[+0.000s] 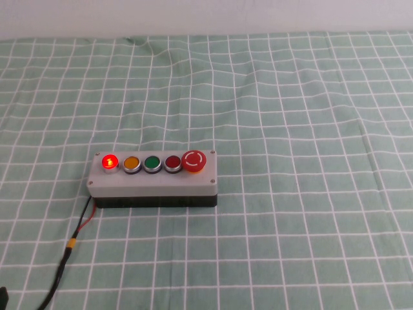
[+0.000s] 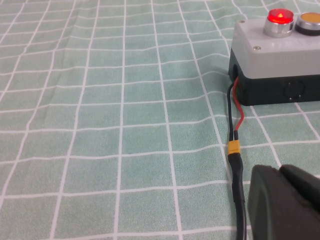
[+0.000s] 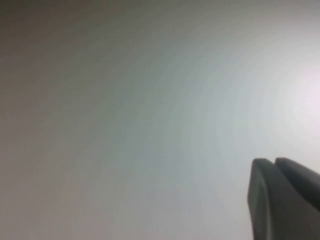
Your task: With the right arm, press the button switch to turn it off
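The button switch is a grey box on a black base, left of the table's middle. Its leftmost red button glows. Orange, green and dark-red buttons and a red mushroom button follow in a row. Its black cable runs toward the near left edge. The box's end also shows in the left wrist view. My left gripper is shut and empty, low beside the cable. My right gripper is shut and empty, facing a blank pale surface. The right arm is out of the high view.
A green cloth with a white grid covers the table and is wrinkled toward the back. A white wall stands behind it. A yellow connector joins the red and black wires to the cable.
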Robot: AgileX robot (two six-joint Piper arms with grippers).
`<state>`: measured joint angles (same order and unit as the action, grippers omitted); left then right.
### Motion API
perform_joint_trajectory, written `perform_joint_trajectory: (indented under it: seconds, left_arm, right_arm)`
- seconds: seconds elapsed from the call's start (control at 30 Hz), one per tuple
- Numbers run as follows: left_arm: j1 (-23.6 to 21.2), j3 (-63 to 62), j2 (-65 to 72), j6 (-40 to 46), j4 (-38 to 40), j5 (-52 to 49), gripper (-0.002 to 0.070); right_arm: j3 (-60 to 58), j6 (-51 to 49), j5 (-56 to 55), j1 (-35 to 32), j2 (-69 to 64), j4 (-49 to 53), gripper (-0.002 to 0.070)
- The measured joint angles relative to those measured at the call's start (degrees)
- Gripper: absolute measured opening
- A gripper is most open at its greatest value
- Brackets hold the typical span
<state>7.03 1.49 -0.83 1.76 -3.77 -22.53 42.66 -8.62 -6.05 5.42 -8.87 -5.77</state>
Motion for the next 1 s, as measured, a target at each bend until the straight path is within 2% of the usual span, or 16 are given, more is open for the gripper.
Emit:
perform_joint_trajectory:
  seconds: [0.4,0.67,0.83,1.0]
  left_arm:
    - [0.0,0.0,0.0,0.0,0.0,0.0,-0.0004]
    - [0.0,0.0,0.0,0.0,0.0,0.0,-0.0004]
    - [0.0,0.0,0.0,0.0,0.0,0.0,-0.0004]
    - [0.0,0.0,0.0,0.0,0.0,0.0,-0.0004]
  right_arm:
    - [0.4,0.0,6.1,0.0,-10.3,-0.6,-0.0016]
    - [0.4,0.2,20.0,0.0,-18.9,-0.6,-0.0016]
    - [0.5,6.2,25.8,0.0,-25.7,-1.5,-0.0016]
    - [4.3,16.8,31.2,0.0,-32.7,-7.6,-0.0016]
